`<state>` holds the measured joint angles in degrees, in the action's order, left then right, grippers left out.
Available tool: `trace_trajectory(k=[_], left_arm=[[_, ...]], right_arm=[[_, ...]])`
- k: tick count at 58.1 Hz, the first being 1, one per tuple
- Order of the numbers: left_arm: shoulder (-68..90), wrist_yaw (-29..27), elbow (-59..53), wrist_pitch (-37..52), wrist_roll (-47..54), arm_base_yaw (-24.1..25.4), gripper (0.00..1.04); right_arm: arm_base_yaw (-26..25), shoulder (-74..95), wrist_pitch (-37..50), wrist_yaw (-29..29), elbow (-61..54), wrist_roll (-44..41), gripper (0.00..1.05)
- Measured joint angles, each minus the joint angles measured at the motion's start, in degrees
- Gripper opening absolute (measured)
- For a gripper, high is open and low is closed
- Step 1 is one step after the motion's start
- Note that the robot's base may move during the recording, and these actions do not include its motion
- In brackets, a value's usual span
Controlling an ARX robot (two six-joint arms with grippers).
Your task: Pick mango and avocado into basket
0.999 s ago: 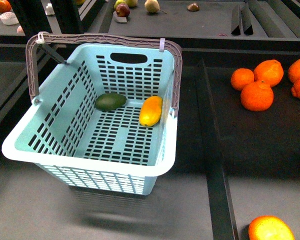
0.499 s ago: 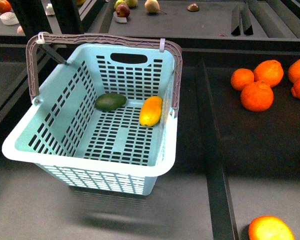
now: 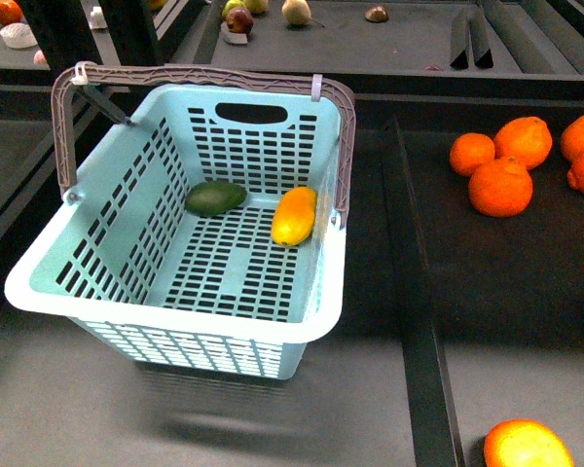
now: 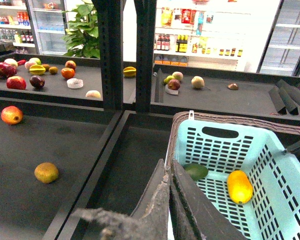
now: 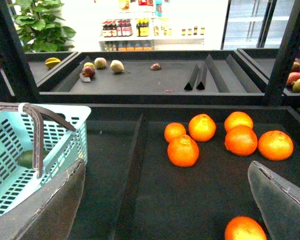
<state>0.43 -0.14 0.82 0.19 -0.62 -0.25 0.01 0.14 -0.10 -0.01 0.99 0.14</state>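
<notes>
Both task fruits are found inside the basket [image 3: 175,282], resting on its slotted base toward the far wall. The avocado [image 3: 215,197] is lying on its side just below the cut-out grip in the far wall; the mango [image 3: 294,216] is lying lengthwise close beside the basket's right wall, near the avocado but apart from it. Neither fruit is held by anything; both are carried by the base alone, and judged settled.

Basket handles [image 3: 204,76] are standing upright over the far rim, bound w/ a white tie [image 3: 315,88], which leaves the opening free from above.

Left tool [image 4: 169,200]: seen in left wrist view, fingers pressed together w/ no gap between them, nothing gripped, positioned outside the basket at its near-left edge. Right tool [image 5: 165,200]: seen in right wrist view, fingers spread wide, nothing between them, positioned to the right of the basket over the dark surface [image 5: 155,200]. Neither arm is seen in front view.

Orange fruits [image 3: 499,185] are grouped well to the right of the basket; not task items.

Judgement: task appears complete, both items deposited, tools clear of the basket. No further pick is judged req'd.
</notes>
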Motion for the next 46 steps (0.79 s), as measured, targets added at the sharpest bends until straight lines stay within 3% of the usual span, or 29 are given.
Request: trace_trajectory(k=[9, 13, 18, 27, 30, 46], left_arm=[[-0.07, 0.0, 0.0, -0.11, -0.04, 0.0, 0.03], [-0.07, 0.02, 0.0, -0.11, -0.02, 0.0, 0.23], [-0.07, 0.0, 0.0, -0.11, -0.02, 0.0, 0.41], [-0.07, 0.02, 0.0, -0.11, 0.0, 0.0, 0.88], [-0.07, 0.0, 0.0, -0.11, 0.0, 0.0, 0.97], [-0.07, 0.0, 0.0, -0.11, 0.09, 0.0, 0.96]], right_arm=[[0.0, 0.0, 0.0, 0.02, 0.0, 0.0, 0.96], [0.0, 0.0, 0.0, 0.02, 0.0, 0.02, 0.96], [0.0, 0.0, 0.0, 0.02, 0.0, 0.02, 0.96], [0.0, 0.0, 0.0, 0.02, 0.0, 0.0, 0.96], [0.0, 0.0, 0.0, 0.02, 0.0, 0.0, 0.96], [0.0, 0.0, 0.0, 0.02, 0.0, 0.02, 0.96]])
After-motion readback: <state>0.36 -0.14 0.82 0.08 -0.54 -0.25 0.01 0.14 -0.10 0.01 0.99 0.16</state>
